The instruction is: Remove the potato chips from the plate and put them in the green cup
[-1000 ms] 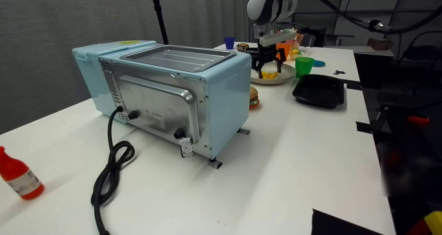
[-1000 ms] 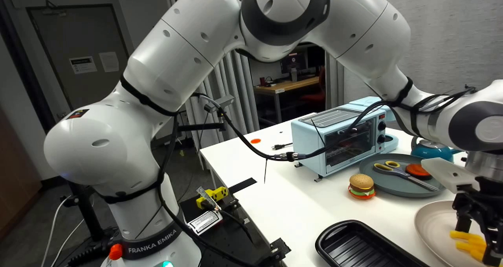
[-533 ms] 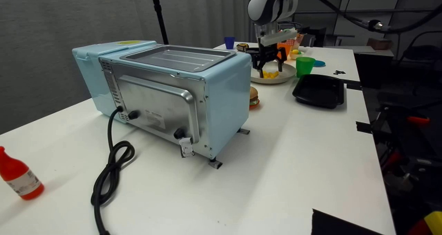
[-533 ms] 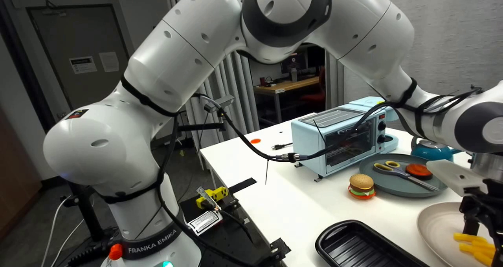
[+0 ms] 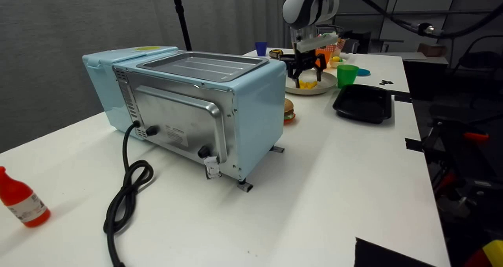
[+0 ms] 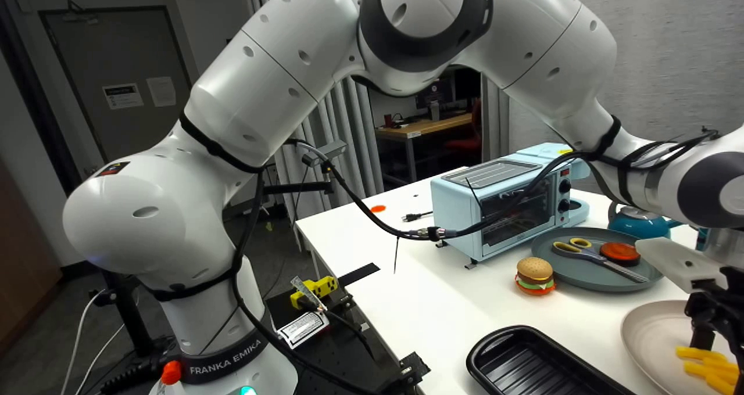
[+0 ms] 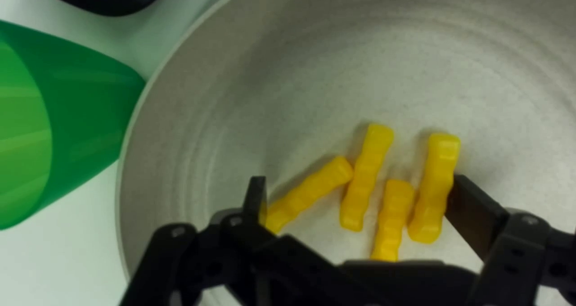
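Observation:
Several yellow stick-shaped chips lie on the round cream plate in the wrist view. They also show in both exterior views. My gripper is open and low over the plate, with the chips between its fingers. One finger is against or right beside the rightmost chip; the other is at the end of the leftmost chip. The lower chip ends are partly hidden by the gripper. The green cup stands beside the plate's rim; it also shows in an exterior view.
A black tray is near the plate and cup. A toy burger, a grey-green plate with scissors, and a light blue toaster oven stand on the table. An orange container is behind the gripper.
My gripper has shifted slightly to the right in one exterior view. The plate and chips have slid a little the same way. The fingers stay apart.

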`<state>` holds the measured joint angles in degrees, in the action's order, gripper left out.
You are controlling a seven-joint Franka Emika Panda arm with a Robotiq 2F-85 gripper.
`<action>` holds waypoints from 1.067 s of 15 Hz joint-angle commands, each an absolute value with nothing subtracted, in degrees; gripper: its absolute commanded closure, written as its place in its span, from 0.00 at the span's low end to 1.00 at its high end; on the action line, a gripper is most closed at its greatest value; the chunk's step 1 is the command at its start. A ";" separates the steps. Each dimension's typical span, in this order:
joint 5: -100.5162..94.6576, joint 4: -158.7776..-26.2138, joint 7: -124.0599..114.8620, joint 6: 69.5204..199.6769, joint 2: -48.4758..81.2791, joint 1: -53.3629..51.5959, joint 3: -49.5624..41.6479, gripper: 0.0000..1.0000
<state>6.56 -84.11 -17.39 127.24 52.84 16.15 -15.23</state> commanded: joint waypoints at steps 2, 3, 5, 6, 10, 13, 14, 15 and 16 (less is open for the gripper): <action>7.67 -82.85 -16.43 129.47 54.38 18.05 -13.81 0.00; 7.79 -83.19 -16.35 129.83 54.12 18.18 -13.65 0.00; 8.11 -83.81 -16.26 130.70 53.56 18.42 -13.37 0.00; 8.15 -83.97 -16.15 131.29 53.48 18.51 -13.26 0.00; 8.28 -83.52 -15.72 133.43 53.92 19.07 -12.76 0.00; 8.55 -84.06 -15.51 133.85 53.59 19.28 -12.39 0.00; 8.74 -84.25 -15.43 133.51 53.40 19.38 -12.22 0.00; 8.82 -84.54 -15.37 133.45 53.22 19.40 -12.12 0.00; 8.98 -84.93 -15.38 133.24 52.98 19.42 -12.01 0.00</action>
<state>7.03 -84.29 -17.03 131.94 53.11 18.17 -13.42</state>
